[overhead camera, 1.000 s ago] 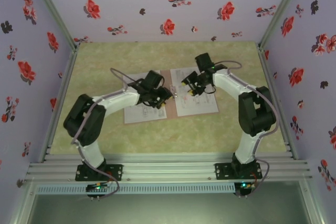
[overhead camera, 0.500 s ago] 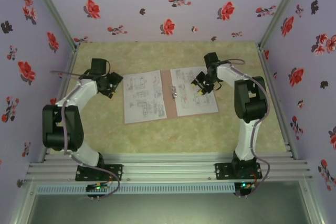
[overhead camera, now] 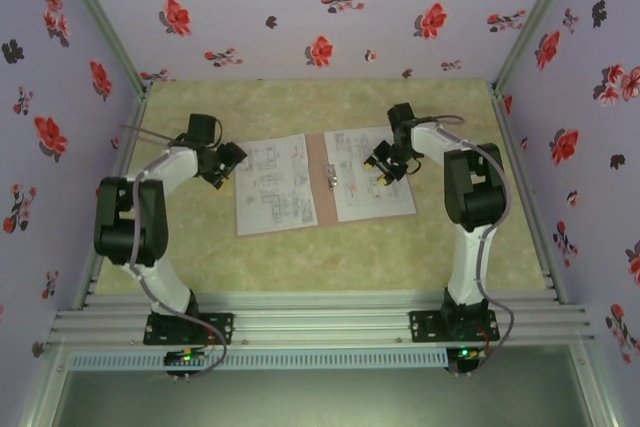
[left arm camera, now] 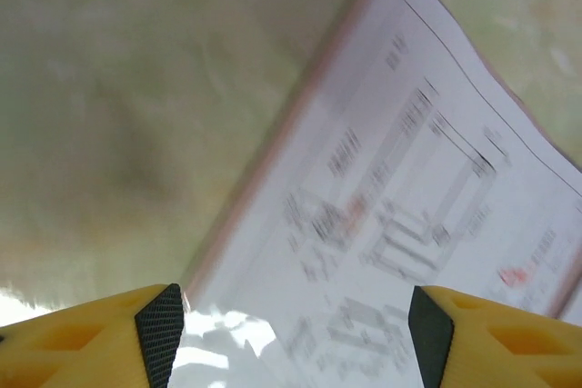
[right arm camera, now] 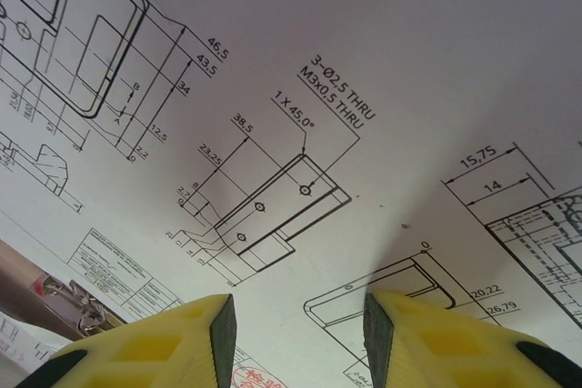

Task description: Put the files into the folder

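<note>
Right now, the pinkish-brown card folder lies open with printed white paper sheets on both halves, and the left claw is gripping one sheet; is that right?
No: the left claw is open and grips nothing, as the left wrist view shows; the pinkish-brown card folder does lie open, printed white paper sheets on both halves.

This is a robotics lab test cell, not a lived-in room. The table (overhead camera: 300, 257), topped in pale green marbled sheet, is boxed in by aluminium profile posts (overhead camera: 100, 19) and wall panels (overhead camera: 300, 7) papered in lilac with red flowers. Along its near edge, slotted aluminium rails (overhead camera: 320, 322) carry the bolted bases of two cabled robot arms (overhead camera: 165, 172). The files (overhead camera: 272, 185) are dimensioned engineering drawings.
</note>
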Available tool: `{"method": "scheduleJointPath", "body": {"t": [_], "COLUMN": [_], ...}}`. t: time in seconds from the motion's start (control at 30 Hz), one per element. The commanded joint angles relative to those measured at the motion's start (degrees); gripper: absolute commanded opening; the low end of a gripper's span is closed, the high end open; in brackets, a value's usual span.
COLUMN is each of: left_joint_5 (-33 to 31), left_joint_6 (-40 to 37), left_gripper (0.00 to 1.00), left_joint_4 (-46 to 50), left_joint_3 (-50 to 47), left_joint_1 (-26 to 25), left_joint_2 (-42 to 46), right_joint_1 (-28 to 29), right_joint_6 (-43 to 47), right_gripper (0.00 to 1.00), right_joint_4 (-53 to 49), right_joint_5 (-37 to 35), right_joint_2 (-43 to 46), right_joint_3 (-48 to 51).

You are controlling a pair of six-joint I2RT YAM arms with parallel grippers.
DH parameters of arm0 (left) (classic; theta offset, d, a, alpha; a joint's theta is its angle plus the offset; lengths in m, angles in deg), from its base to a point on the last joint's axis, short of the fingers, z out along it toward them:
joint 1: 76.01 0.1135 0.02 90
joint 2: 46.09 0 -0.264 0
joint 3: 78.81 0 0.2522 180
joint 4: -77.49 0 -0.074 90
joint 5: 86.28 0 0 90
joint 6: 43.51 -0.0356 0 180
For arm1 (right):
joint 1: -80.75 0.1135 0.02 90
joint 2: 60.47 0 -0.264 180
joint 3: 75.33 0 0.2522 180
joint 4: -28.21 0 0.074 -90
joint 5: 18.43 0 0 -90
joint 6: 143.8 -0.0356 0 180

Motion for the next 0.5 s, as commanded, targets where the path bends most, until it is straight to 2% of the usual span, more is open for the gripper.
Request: {"method": "scheduleJointPath", "body": {"t": [0.0,0.17,0.3,0.47], "left_joint_5": [-4.0,-5.9,-2.6,-2.6], "left_joint_6": [5.2,7.7,7.6,10.4], "left_gripper": [0.69,0.71,0.72,0.73], "left_joint_4": [6.3,6.7,4.3,3.0], "left_joint_3": [-4.7,-12.0,-16.3,-21.1], "left_joint_1": [-4.1,-5.7,-6.4,-7.7], "left_joint_2": [7.0,10.6,12.4,15.3], "right_joint_1": [0.6,0.7,0.7,1.0], "right_joint_6": [-0.9,-0.9,-0.7,-0.6], "right_gripper": [0.44,0.44,0.44,0.44], "right_joint_4": [-1.7,-2.0,-2.4,-2.8], "right_joint_5": [-1.5,-1.7,-1.7,-1.8], "right_joint_2": [-1.1,-1.8,-2.2,-2.7], "right_joint_3": [0.6,1.1,1.0,0.9]}}
